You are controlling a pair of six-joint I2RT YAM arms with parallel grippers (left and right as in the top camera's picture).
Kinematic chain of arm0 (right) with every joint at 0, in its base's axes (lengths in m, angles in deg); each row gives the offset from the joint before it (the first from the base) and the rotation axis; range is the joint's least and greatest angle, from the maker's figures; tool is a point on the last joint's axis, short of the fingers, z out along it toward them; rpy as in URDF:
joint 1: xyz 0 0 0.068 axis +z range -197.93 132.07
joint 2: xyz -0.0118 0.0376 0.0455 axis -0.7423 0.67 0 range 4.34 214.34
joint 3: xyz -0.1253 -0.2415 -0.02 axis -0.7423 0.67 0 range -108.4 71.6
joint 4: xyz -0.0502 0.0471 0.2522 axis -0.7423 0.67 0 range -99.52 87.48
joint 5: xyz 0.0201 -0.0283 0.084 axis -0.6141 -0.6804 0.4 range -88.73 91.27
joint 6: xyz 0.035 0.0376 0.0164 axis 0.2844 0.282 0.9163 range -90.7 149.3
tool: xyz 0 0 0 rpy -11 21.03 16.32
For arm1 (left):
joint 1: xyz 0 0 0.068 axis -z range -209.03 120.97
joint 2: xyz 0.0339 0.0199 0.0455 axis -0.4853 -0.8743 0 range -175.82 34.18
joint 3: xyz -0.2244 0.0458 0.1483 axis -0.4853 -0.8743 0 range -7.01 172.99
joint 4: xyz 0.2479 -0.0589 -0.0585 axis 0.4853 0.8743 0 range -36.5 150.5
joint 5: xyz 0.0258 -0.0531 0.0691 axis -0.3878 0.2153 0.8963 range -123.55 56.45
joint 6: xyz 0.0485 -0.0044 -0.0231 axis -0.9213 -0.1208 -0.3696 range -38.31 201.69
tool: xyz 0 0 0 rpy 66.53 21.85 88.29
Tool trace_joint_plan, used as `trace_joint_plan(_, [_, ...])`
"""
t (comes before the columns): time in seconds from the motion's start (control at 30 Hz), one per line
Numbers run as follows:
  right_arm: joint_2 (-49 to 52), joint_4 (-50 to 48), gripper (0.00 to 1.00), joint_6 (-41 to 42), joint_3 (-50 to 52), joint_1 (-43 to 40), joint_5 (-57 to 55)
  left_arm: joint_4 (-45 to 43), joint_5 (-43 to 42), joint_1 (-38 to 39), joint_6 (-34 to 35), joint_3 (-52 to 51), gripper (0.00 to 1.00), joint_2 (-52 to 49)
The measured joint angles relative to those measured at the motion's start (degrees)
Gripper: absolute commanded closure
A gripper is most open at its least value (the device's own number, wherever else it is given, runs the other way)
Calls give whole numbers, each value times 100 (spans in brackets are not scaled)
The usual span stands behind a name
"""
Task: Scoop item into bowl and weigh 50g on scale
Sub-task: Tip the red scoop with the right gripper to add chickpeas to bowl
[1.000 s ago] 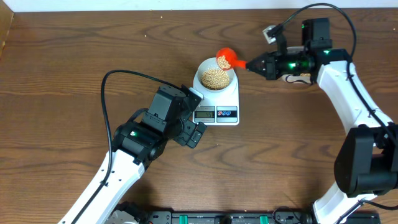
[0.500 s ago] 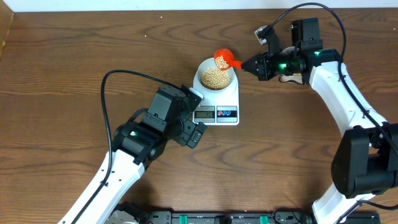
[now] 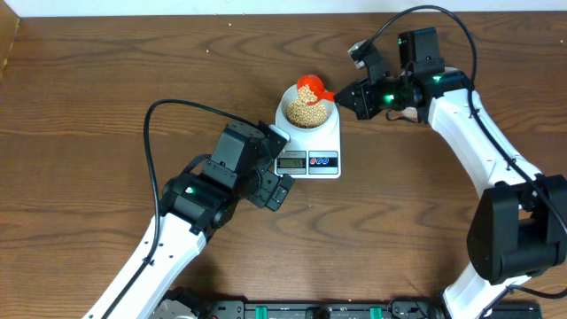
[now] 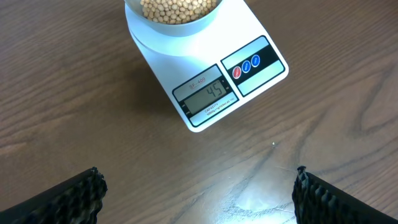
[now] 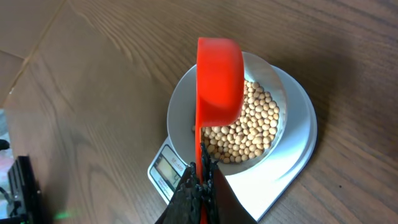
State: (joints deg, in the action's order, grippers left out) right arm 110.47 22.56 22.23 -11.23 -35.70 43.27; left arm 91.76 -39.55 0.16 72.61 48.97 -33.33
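The white scale point(image 3: 324, 140) sits mid-table with the pale bowl point(image 3: 308, 92) on it, holding many tan beans point(image 3: 307, 111). Its display point(image 4: 210, 95) reads 45 in the left wrist view. My right gripper point(image 3: 348, 96) is shut on the handle of an orange scoop point(image 3: 309, 86), held tipped over the bowl's far rim. In the right wrist view the scoop point(image 5: 219, 79) is turned on its side above the beans point(image 5: 249, 130) in the bowl point(image 5: 180, 102). My left gripper point(image 4: 198, 199) is open and empty, over bare table just in front of the scale point(image 4: 267, 62).
The left arm's black body point(image 3: 232, 168) lies left of the scale's front. A black cable point(image 3: 168, 115) loops over the table left of it. Wood table point(image 3: 106, 80) all around.
My right gripper moved left and carried the scoop over the bowl, tipping it sideways. The left arm has not moved.
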Motion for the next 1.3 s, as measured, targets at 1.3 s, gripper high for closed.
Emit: trace_joint_plan(1.3, [0, 4, 99, -1115, 0, 227, -608, 0, 0, 0, 0, 0, 2, 0])
